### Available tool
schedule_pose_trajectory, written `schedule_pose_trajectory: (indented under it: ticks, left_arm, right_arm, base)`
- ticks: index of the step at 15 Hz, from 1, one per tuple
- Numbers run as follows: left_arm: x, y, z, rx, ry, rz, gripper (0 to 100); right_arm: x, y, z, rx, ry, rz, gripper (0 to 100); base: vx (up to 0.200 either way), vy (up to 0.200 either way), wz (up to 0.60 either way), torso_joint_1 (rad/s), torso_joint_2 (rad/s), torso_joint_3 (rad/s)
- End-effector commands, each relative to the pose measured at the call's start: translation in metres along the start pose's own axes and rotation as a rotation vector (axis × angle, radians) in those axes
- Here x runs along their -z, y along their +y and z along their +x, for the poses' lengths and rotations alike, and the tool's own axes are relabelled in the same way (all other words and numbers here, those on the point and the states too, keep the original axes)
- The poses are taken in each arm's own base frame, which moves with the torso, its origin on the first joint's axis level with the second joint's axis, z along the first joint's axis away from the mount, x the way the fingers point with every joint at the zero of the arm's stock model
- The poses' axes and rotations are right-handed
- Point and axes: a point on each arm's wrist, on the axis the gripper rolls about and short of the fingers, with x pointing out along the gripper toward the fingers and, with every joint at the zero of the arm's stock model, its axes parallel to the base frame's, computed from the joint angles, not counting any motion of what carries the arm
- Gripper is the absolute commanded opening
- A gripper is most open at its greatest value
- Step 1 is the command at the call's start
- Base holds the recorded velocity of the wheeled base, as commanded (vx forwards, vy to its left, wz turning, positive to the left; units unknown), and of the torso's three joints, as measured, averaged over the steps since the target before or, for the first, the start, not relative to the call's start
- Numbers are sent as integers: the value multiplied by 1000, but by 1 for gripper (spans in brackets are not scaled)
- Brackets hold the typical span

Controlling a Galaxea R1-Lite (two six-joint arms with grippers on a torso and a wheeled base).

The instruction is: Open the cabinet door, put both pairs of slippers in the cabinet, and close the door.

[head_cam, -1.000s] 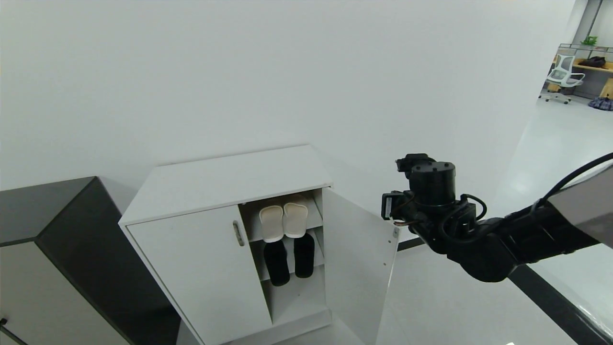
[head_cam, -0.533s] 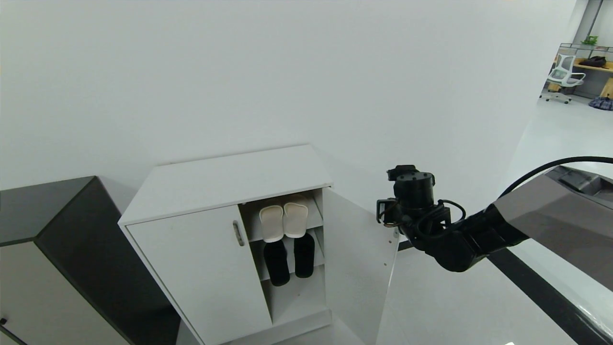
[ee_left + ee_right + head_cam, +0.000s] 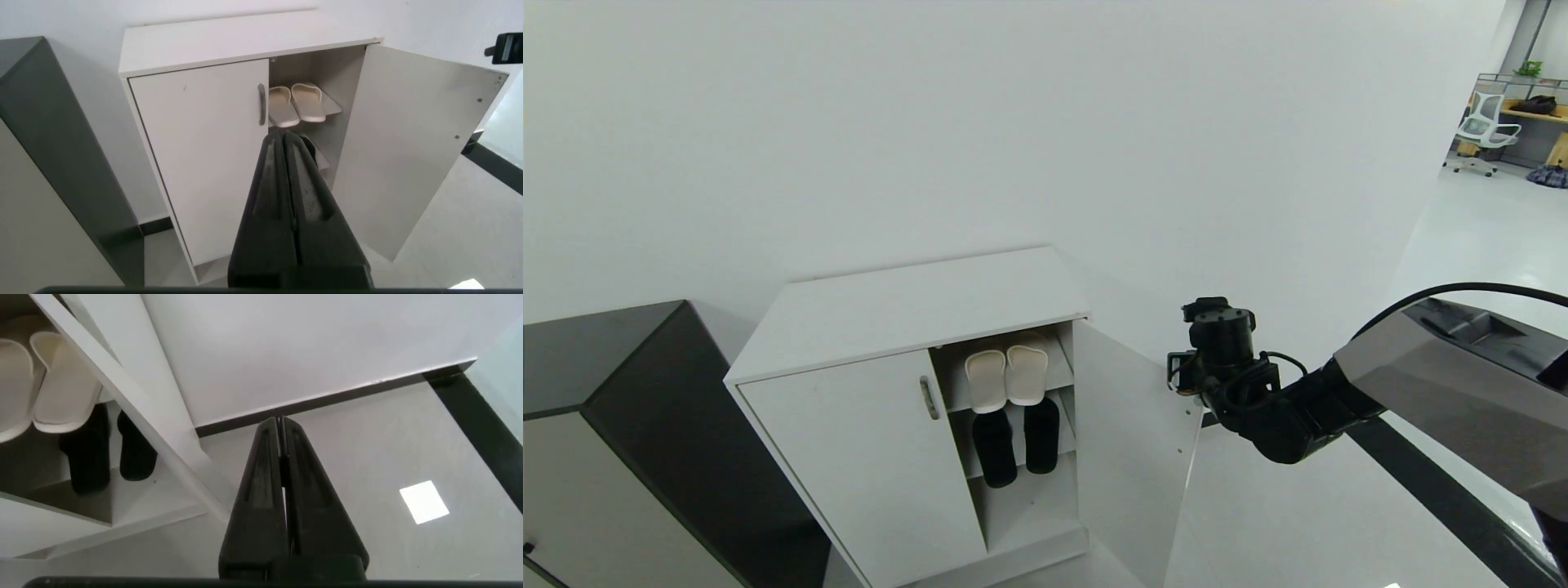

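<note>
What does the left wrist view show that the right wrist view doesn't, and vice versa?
Left wrist view: the top of the white cabinet, its closed left door with a metal bar handle, and the dark grey unit beside it.
Right wrist view: the pair of black slippers plainly on a lower shelf, the black skirting strip along the wall, a bright patch on the floor.
Both: the pair of cream slippers on the upper shelf, the open white right door, and each view's own gripper, shut.

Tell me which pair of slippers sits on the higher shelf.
The white pair, side by side on the upper shelf; the black pair sits one shelf below.
</note>
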Motion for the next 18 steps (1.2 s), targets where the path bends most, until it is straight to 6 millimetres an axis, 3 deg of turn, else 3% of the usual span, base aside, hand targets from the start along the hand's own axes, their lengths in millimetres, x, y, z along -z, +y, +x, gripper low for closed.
schedule_pose_trajectory:
  ticks: [1, 12, 18]
  left_arm:
    - [0, 0, 0, -1, 0, 0, 0]
    - [0, 0, 0, -1, 0, 0, 0]
    - [0, 0, 0, -1, 0, 0, 0]
  right_arm:
    - [3, 1, 1, -1, 7, -5, 0]
    - [12, 7, -1, -11, 34, -24, 0]
    - [21, 46, -51, -136, 58, -72, 0]
  base:
    - [0, 0, 0, 0, 0, 0]
    - [0, 0, 0, 0, 0, 0]
    - [0, 0, 0, 0, 0, 0]
